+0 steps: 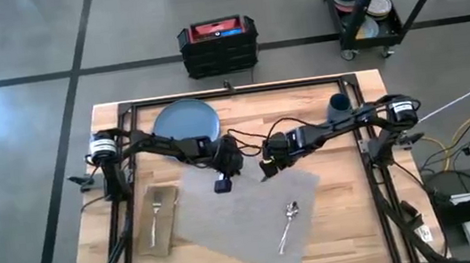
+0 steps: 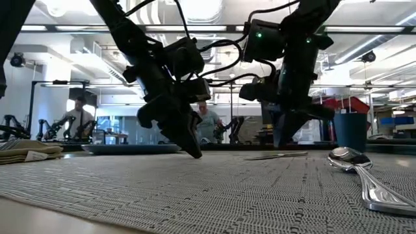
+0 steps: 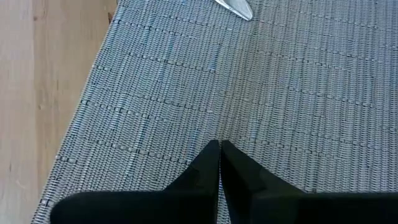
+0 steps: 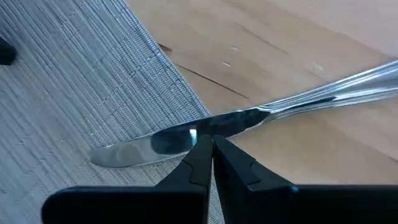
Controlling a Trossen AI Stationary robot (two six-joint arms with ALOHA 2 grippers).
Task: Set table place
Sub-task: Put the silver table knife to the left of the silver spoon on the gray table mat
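The wooden table (image 1: 344, 217) carries a grey woven placemat (image 1: 245, 215) lying askew across its middle, one corner toward the far edge. The step in hand looks like positioning the knife (image 4: 205, 134), whose blade lies over the placemat's far edge while its handle rests on bare wood. To do it well, the right gripper (image 4: 211, 149) should take the knife at its neck, lift it flat, and lay it wholly on the mat parallel to the spoon, without dragging the weave.

The round blue plate (image 1: 186, 119) sits near the far edge, left of centre, off the mat. The tan napkin (image 1: 161, 219) lies beside the mat's left side with the fork (image 1: 155, 206) on it. The spoon (image 1: 289, 224) rests on the mat toward its right end. The dark-blue cup (image 1: 338, 105) stands near the far right corner.

The left arm reaches in from the left edge, its gripper (image 3: 219, 155) tilted down, fingertips pressed together on or just above the mat and holding nothing. The right arm stretches in from the right edge, its fingers pressed together over the knife's blade, short of the neck; whether they pinch it I cannot tell.
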